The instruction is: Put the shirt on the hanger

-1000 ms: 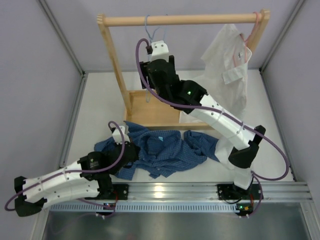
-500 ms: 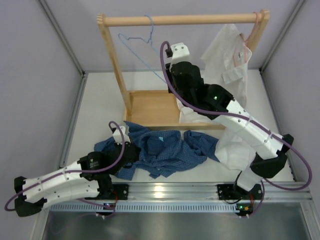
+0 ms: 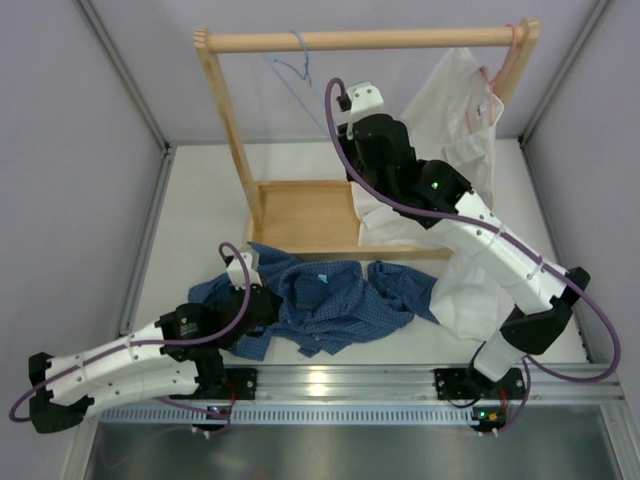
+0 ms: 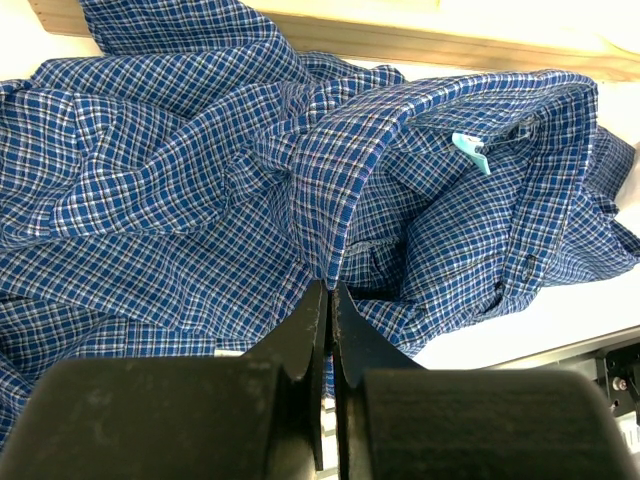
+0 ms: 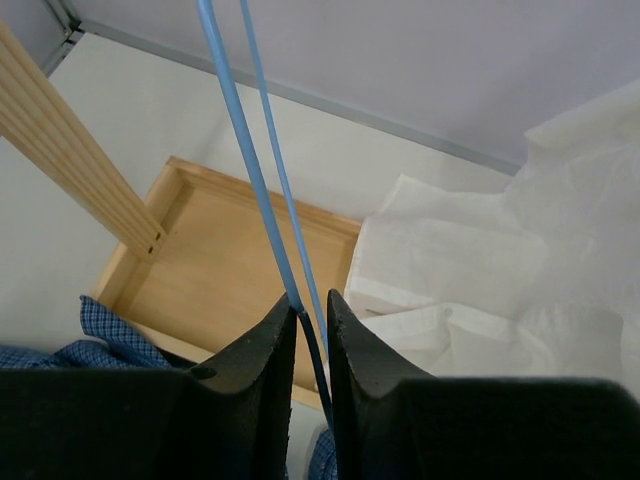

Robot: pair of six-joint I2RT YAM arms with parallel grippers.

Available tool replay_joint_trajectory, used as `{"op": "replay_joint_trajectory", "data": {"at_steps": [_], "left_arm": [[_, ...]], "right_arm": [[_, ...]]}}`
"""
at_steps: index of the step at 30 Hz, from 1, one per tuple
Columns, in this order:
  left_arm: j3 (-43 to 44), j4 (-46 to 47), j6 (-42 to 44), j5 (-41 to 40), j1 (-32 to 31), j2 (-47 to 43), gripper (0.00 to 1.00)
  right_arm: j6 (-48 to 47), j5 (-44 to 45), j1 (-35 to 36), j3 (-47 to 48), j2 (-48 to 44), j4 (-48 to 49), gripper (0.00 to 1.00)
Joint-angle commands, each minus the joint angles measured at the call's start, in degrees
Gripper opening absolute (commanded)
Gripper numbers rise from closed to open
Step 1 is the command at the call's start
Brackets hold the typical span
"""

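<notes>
The blue checked shirt [image 3: 330, 300] lies crumpled on the table in front of the wooden rack. My left gripper [image 4: 328, 287] is shut on a raised fold of the shirt [image 4: 200, 180] at its collar band. The light-blue wire hanger [image 3: 290, 66] hangs by its hook from the rack's rod. In the right wrist view, two strands of the hanger [image 5: 255, 170] run down toward my right gripper [image 5: 311, 305], and one passes between the narrow jaws, which are nearly shut on it. From the top view the right fingertips are hidden under the wrist.
The wooden rack has a top rod [image 3: 360, 40] and a shallow base tray [image 3: 300, 215]. A larger white shirt [image 3: 455, 120] hangs on a pink hanger [image 3: 505, 55] at the rod's right end, close beside my right arm. Grey walls enclose the table.
My right arm swung right along the rack, and its jaws narrowed around the hanger wire. The hanger turned on the rod. The left arm and shirt stayed put.
</notes>
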Motion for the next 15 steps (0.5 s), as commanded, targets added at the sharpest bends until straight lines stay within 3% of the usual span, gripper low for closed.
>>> {"op": "replay_joint_trajectory", "data": {"at_steps": [1,10,15], "left_arm": [[0.4,2.4,0.2,0.1,0.1,-0.5,0.0],[0.3,2.4,0.1,0.5,0.1,-1.4,0.0],[1.1,2.5,-1.0,0.7,0.1,-1.5,0.0]], "right_arm": [[-1.1,-2.2,-1.2,0.6,0.2,-0.3,0.18],[-2.7,-5.8,-2.3,3.5,3.2,0.3,0.27],[-2.4,-6.1,-2.4,0.2,2.6,4.8,0.2]]}}
